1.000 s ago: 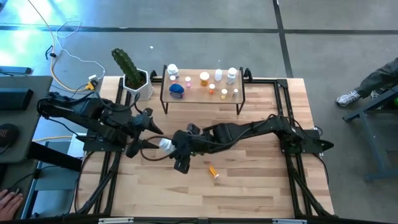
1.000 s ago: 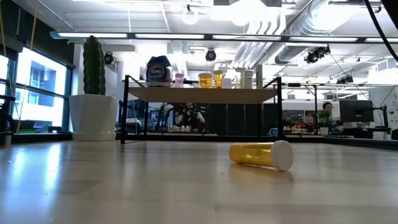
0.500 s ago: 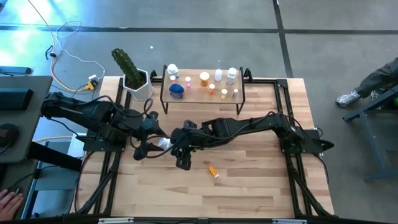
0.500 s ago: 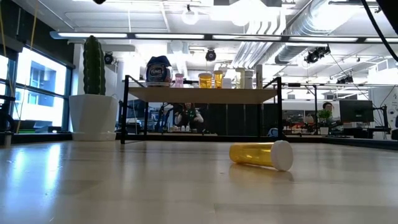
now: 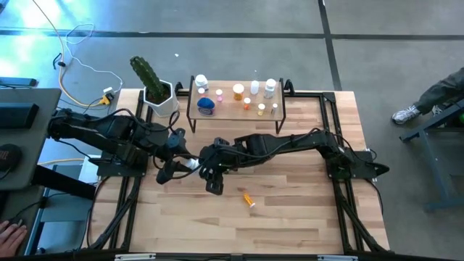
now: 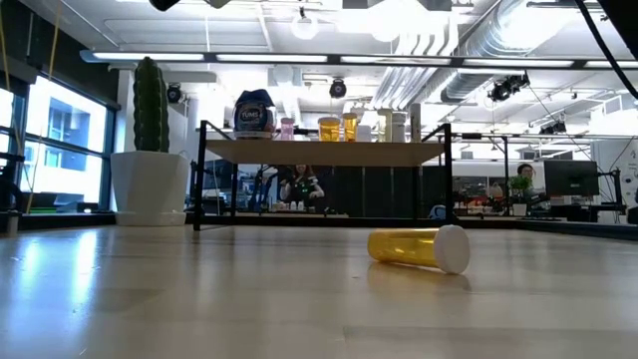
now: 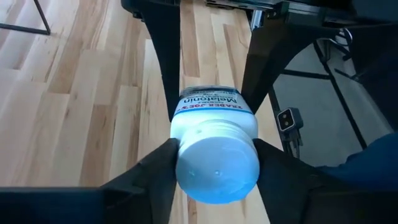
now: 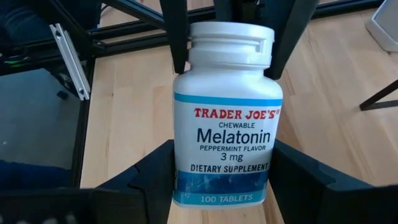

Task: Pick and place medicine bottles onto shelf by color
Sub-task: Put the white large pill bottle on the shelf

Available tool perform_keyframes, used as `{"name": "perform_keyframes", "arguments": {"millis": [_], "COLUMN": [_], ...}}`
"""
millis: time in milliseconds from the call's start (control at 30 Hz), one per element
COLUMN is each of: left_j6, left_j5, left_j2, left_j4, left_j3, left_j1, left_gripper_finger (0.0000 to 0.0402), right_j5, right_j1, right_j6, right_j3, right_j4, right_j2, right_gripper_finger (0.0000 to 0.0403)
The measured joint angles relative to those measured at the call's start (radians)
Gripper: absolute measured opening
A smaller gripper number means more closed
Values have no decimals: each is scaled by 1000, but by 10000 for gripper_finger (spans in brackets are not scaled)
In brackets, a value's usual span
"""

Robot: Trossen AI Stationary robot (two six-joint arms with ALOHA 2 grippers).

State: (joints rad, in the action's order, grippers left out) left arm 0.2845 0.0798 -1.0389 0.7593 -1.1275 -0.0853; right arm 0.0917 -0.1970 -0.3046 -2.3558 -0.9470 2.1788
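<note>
White melatonin bottle hung above the bare wood table, between the two arms, well short of the shelf. Both grippers had it at once, which reads as a handover in mid-air.

Right gripper: fingers pressed against the lower sides of the bottle, label facing its wrist camera. Partly spread, clamped on the body.

Left gripper: fingers touched the cap end from either side. Whether that grip was fully firm, hard to judge; contact on both sides was plain.

Likely reason for the double hold: passing the bottle across would suit the reach. A guess only.

Shelf top carried a row of small bottles, white, blue, orange and pinkish. One orange vial with a white cap lay on its side on the table, near the front, untouched. Cactus pot stood just beside the shelf's left end.
</note>
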Motion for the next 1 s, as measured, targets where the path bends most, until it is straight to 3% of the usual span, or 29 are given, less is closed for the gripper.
{"name": "perform_keyframes", "arguments": {"millis": [500,833,1000], "left_j6": [-52,-75,-71], "left_j5": [9,-46,-69], "left_j2": [0,0,0], "left_j4": [13,60,111], "left_j3": [0,0,0], "left_j1": [0,-1,0], "left_gripper_finger": [169,169,169], "right_j5": [5,5,-4], "right_j1": [0,3,9], "right_j6": [-5,-38,-8], "right_j3": [0,0,0], "right_j4": [1,3,-24], "right_j2": [0,-1,-1], "right_gripper_finger": [210,293,304]}}
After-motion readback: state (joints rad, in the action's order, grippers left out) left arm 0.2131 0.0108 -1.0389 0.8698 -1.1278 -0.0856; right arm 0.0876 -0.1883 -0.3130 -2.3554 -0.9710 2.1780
